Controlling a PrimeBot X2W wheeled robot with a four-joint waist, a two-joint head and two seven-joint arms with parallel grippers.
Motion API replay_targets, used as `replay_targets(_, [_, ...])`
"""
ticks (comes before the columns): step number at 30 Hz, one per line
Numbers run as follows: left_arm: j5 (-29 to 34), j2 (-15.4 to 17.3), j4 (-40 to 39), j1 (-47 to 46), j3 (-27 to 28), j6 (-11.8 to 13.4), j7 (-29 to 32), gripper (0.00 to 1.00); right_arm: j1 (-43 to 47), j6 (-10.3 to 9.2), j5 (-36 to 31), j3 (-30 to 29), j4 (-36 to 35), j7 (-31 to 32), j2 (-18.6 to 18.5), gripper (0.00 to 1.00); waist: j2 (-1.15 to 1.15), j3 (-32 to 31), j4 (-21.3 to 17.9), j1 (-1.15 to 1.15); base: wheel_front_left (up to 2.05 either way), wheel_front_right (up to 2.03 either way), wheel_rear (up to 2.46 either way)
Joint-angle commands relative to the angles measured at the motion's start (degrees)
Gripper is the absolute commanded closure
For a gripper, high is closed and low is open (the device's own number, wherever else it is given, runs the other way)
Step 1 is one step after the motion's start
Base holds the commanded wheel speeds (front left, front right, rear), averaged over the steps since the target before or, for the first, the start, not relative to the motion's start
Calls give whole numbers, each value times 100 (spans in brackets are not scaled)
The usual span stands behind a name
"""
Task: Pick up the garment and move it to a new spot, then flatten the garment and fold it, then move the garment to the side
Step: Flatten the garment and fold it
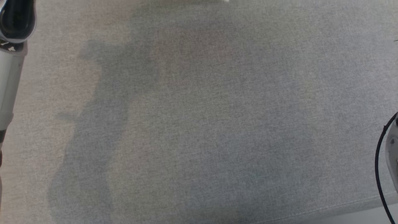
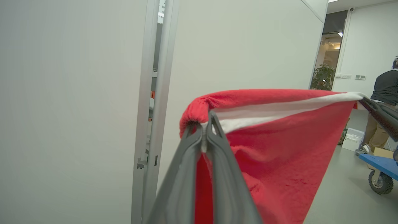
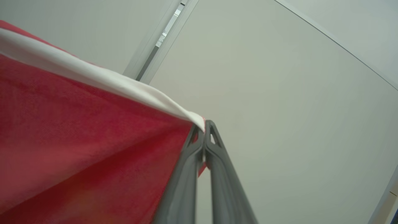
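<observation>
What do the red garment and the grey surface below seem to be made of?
The red garment: probably soft fleece or terry, matte, with a fuzzy nap; its white band looks smoother. The grey surface: woven upholstery-like fabric, matte, fine heathered weave, stitched seam at lower right.

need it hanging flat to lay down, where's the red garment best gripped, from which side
The two ends of its white-banded edge, as held: left pincer on one corner, right pincer on the other, each from its outer side. That edge stretches straight, the garment hanging below.
</observation>
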Motion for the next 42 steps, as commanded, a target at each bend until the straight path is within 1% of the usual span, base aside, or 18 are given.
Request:
replay_targets(1, [-108, 4, 99, -54, -39, -15, -123, 100, -10, -8, -42, -73, 49, -41, 70, 100, 0, 368, -249, 0, 0, 0, 0])
replay_targets(5, [-398, 95, 289, 298, -319, -15, -355, 100, 472, -8, -40, -73, 128, -75, 239, 100, 0, 215, -292, 0, 0, 0, 0])
replay_targets(8, [-640, 131, 413, 967, -439, -15, -540, 100, 1210, -8, 105, -40, -11, -80, 325, 100, 0, 17, -284, 0, 0, 0, 0])
replay_targets(11, [-849, 21, 577, 1798, -422, -15, -607, 100, 2128, -9, 262, -96, -137, -81, 416, 100, 0, -185, -282, 0, 0, 0, 0])
replay_targets(13, [-1041, -122, 671, 2406, -294, -15, -629, 100, 2777, -11, 386, -100, -211, -82, 468, 100, 0, -319, -276, 0, 0, 0, 0])
replay_targets(15, [-946, -254, 750, 3001, -192, -3, -633, 100, 3361, -12, 502, -174, -282, -82, 511, 100, 0, -444, -251, 0, 0, 0, 0])
replay_targets(17, [-957, -475, 842, 3609, -81, -1, -635, 100, 3959, -15, 611, -260, -303, -83, 581, 100, 0, -595, -231, 0, 0, 0, 0])
replay_targets(20, [-561, -675, 956, 4287, -60, -1, -631, 100, 4750, -16, 735, -374, -288, -82, 608, 100, 0, -833, -176, 0, 0, 0, 0])
replay_targets(24, [-232, -975, 1108, 5058, -173, -1, -624, 100, 5600, -16, 834, -548, -383, -83, 701, 100, 0, -1169, -97, 0, 0, 0, 0])
replay_targets(28, [-142, -1192, 1180, 5741, -50, -1, -619, 100, 6242, -16, 920, -632, -475, -84, 755, 100, 0, -1517, -63, 0, 0, 0, 0])
replay_targets(33, [-68, -1357, 1246, 6451, -21, 0, -612, 100, 6923, -16, 1012, -624, -605, -84, 796, 100, 0, -1947, 5, 0, 0, 0, 0])
replay_targets(36, [-15, -1421, 1180, 6699, 153, 1, -614, 100, 7287, -17, 1091, -689, -713, -84, 802, 100, 0, -2141, 90, 0, 0, 0, 0])
replay_targets(39, [122, -1445, 1017, 6896, 102, 3, -614, 100, 7628, -17, 1168, -747, -883, -84, 811, 100, 0, -2244, 195, 0, 0, 0, 0])
replay_targets(42, [225, -1374, 807, 6937, -16, 3, -614, 100, 7751, -16, 1200, -802, -1054, -83, 823, 100, 0, -2204, 263, 0, 0, 0, 0])
